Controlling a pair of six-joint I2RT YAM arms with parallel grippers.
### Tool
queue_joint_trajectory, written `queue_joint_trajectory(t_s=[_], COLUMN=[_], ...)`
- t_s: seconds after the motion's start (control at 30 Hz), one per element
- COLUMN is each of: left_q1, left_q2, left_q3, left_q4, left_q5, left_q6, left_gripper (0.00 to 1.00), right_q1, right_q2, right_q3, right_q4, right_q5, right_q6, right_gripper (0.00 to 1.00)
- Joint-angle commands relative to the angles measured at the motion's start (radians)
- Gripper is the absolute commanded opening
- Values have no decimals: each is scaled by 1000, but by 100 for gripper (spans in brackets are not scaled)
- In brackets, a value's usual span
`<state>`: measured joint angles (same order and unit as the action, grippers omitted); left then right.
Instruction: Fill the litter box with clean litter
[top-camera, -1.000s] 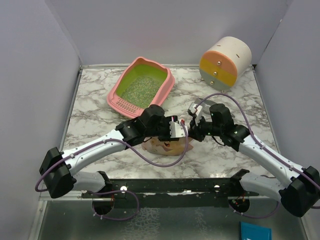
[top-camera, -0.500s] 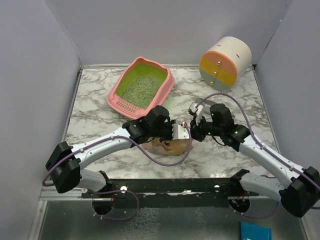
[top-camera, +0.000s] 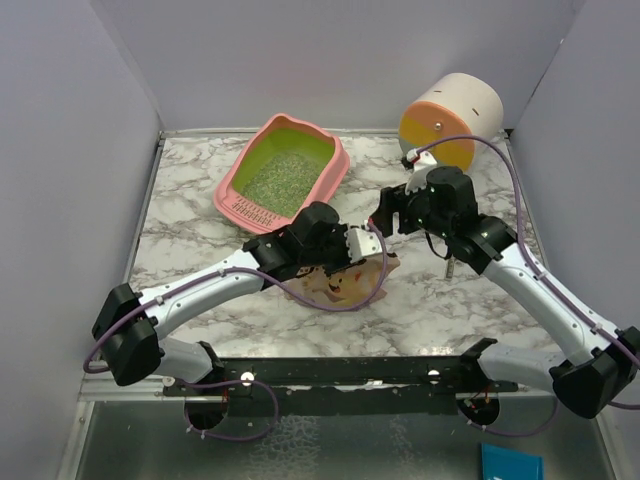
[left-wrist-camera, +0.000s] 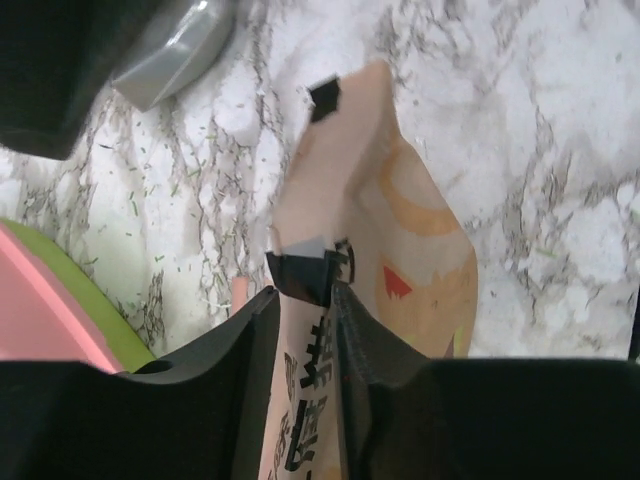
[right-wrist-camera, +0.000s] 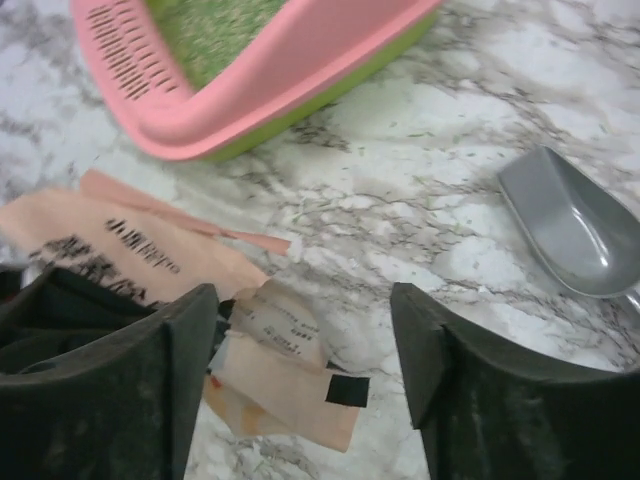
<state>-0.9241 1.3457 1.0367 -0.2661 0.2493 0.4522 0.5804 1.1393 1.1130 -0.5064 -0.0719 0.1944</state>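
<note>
Now the left gripper (left-wrist-camera: 305, 290) squeezes the pouch (left-wrist-camera: 400, 230), and the right gripper (right-wrist-camera: 305, 310) is wide open.
The pink litter box (top-camera: 232, 185) sits at the back left of the table (top-camera: 180, 230), apart from both arms, with clean litter (top-camera: 285, 175) on its green floor. A grey scoop (right-wrist-camera: 570, 230) lies near the pouch.

left arm (top-camera: 205, 288) stretched forward, left jaws clamped, right jaws apart

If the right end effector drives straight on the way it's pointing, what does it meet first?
Most likely the pouch: its torn end lies just ahead, within the span of the open right end effector. Depth is unclear; it could meet the marble table first. The litter box lies farther off.
</note>
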Motion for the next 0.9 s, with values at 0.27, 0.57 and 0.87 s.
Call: queue_joint_trajectory(t_s=[0.27, 0.57, 0.87], left_q1=[3, 3, 2], left_q2=[-58, -140, -111], left_q3=[120, 69, 104], left_q4=[51, 64, -3], left_q5=[-146, -173, -188], left_q6=[-366, -449, -481], left_gripper=[38, 36, 34], right_q1=[-329, -572, -752], right_q2=[178, 120, 144], right_q3=[0, -171, -366], right_q4=[-15, -11, 61], right_q5=[-14, 74, 45], right_q6=[250, 353, 463], right_gripper=[78, 69, 65])
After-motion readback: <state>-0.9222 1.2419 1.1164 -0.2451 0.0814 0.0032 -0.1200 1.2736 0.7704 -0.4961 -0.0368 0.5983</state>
